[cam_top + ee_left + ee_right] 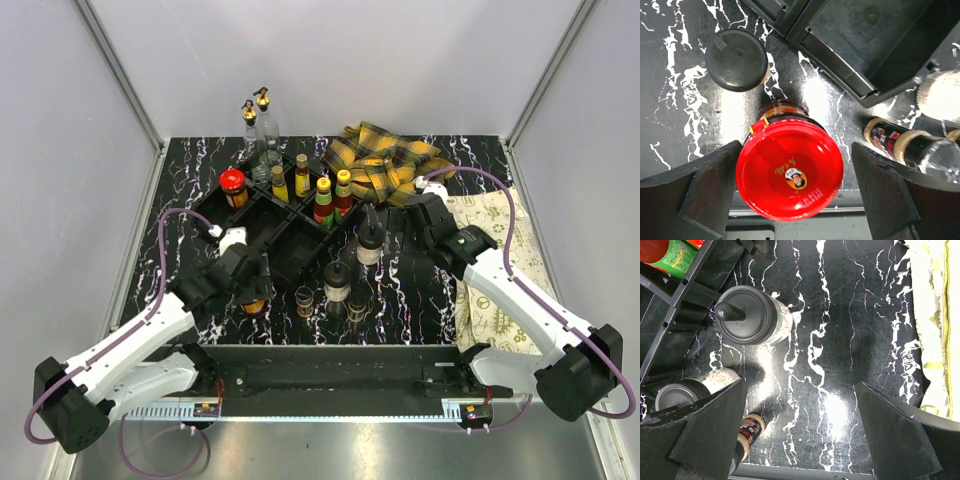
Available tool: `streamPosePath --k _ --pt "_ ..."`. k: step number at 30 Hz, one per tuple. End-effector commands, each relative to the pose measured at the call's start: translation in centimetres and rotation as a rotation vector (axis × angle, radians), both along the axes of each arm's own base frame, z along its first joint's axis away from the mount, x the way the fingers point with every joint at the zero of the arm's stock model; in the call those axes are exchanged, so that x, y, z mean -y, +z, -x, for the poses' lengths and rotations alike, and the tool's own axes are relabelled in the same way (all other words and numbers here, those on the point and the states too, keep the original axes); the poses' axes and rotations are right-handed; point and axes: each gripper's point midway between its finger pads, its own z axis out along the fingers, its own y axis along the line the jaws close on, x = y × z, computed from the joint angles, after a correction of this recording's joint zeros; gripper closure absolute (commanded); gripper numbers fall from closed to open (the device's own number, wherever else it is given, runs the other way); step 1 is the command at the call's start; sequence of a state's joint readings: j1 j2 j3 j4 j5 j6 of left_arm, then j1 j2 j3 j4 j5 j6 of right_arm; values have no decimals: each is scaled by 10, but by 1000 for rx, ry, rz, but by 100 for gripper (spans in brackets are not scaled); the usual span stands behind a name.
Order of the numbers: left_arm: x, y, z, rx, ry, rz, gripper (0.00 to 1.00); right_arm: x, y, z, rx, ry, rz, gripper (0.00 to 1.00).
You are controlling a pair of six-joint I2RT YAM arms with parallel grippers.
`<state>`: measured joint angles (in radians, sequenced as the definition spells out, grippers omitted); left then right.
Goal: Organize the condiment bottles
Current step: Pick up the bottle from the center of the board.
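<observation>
Since the left tool (796, 160) straddles the red-lidded jar (789, 180) from above, one finger to each side of the lid, you can read this as the set-up for a pick: jaws wide, a clear gap on the lid's right side, the other finger just beside the lid, nothing gripped yet. Jar position: upright on the worktop (430, 290), just outside the near corner of the tray (837, 70). Centring the lid between the fingers looks deliberate, so that an even close does not tip the jar. Obstacles: a black-capped shaker (736, 59) stands just beyond the jar, clear of the fingers. A small dark bottle (892, 142) sits just beside the right-hand finger; whether it stands or lies, you cannot tell from the wrist view. Judgement: that bottle is the likeliest thing to be knocked on the lift. The tray wall also lies between jar and nearest compartment, so the jar must go up before it goes across. Right tool (800, 390): wide open, empty, hanging over bare worktop, probably parked to leave the left arm room. Near it are a spout-capped shaker (747, 315) by the tray edge and a second shaker (687, 390) partly behind one finger. Yellow-capped bottles (323, 200) already stand in the tray; two glass bottles (263, 125) stand in its back-left part, away from the cloth (385, 160).
</observation>
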<state>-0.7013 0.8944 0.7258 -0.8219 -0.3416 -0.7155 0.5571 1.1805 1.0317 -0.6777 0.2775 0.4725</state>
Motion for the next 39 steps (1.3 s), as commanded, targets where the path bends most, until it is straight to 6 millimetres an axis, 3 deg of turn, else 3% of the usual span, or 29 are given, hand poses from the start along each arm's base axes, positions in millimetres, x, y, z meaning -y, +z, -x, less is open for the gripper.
streamPosePath --k 1,6,8,9,11,12,13,20,24,26,35,39 --pt "-4 -1 -8 22 44 -39 13 3 6 -1 24 -24 -20 0" --pt "0 -1 -10 21 23 -58 36 6 5 1 26 -32 -25 0" --pt "1 0 -10 23 9 -67 51 8 5 2 30 -36 -24 0" --pt "2 2 -10 31 0 -70 70 7 6 2 34 -33 -28 0" --pt "3 6 -12 43 3 -64 85 8 7 3 36 -33 -31 0" --pt "3 8 -13 50 4 -63 97 8 8 3 35 -31 -31 0" --pt "4 14 -16 65 5 -58 100 8 9 4 39 -31 -33 0" --pt "8 57 -31 154 -26 -63 100 11 11 4 47 -36 -30 0" --pt "2 103 -46 248 -2 -91 100 13 11 6 50 -46 -35 0" --pt "-1 117 -50 268 1 -108 100 14 10 6 49 -47 -36 0" --pt "-21 201 -93 417 109 -76 100 19 12 8 59 -55 -41 0" --pt "-29 217 -115 466 148 -53 100 20 10 7 51 -54 -36 0"
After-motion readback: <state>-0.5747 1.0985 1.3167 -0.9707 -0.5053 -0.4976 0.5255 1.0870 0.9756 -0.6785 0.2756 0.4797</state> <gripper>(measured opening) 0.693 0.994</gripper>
